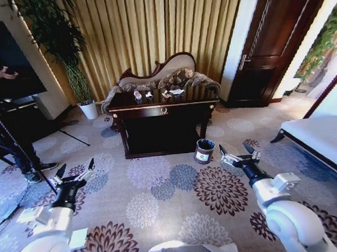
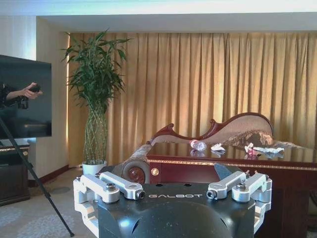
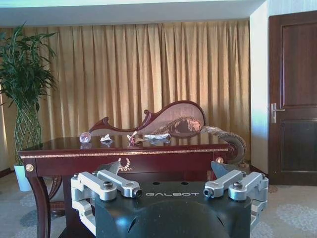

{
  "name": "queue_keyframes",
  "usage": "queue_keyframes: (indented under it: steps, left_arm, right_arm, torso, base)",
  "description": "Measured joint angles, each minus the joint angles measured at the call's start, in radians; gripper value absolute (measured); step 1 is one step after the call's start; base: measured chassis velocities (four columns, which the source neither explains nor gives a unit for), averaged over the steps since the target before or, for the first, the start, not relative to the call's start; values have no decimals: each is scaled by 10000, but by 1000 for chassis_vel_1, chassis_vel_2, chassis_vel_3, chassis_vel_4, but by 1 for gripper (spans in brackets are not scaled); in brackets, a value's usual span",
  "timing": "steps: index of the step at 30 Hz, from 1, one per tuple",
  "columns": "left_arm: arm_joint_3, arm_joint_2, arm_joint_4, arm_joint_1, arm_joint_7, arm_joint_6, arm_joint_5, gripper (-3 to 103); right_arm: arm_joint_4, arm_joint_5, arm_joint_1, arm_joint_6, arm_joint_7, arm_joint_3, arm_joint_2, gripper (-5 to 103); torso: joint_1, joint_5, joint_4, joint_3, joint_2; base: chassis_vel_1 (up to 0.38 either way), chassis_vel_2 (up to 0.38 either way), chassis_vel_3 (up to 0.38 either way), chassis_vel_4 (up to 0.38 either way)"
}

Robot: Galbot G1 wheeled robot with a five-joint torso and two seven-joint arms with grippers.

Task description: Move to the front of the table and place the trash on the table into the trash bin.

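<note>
I am well short of the tabletop (image 1: 162,106), both pincers held low and spread wide, left pincer (image 1: 76,172), right pincer (image 1: 239,152). The trash (image 1: 137,96) lies along its far edge; the trash bin (image 1: 204,150) stands on the carpet by its front right leg. I should drive in square, stopping clear of the bin.
</note>
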Motion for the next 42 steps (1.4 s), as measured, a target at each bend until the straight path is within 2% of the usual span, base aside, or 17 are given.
queue_keyframes:
  steps: [11, 19, 27, 29, 31, 42]
  left_arm:
    - [-27, -68, 8, 78, 8, -1, 0, 100]
    - [-25, -124, 13, 138, 26, -22, 26, 100]
    - [-63, -239, 13, 305, 41, -39, 55, 100]
    - [-69, -244, 14, 313, 44, -40, 55, 100]
    - [-89, -261, 14, 344, 44, -43, 59, 100]
    - [-87, -331, 14, 427, 49, -46, 79, 100]
  right_arm:
    - [-97, 20, 50, -9, -1, -38, -24, 100]
    - [-74, -13, -3, 13, -6, -49, -17, 100]
    - [-16, -52, -41, 33, -12, -112, 6, 100]
    - [-11, -56, -46, 35, -12, -123, 8, 100]
    - [36, -78, -57, 40, -14, -177, 18, 100]
    - [80, -140, -104, 48, -18, -240, 27, 100]
  torso:
    - [-2, -1, 0, -2, 2]
    - [-1, -3, 0, -1, 1]
    - [0, 8, -3, 0, 0]
    - [-1, 8, -3, -1, 1]
    - [-1, -9, 2, -1, 2]
    - [0, -2, -4, -1, 1]
  base:
    - [-13, 9, 11, -13]
    - [-151, 152, 156, -137]
    - [-286, 268, 275, -250]
    - [-345, 299, 306, -325]
    - [-358, 361, 374, -351]
    - [-354, 380, 351, -383]
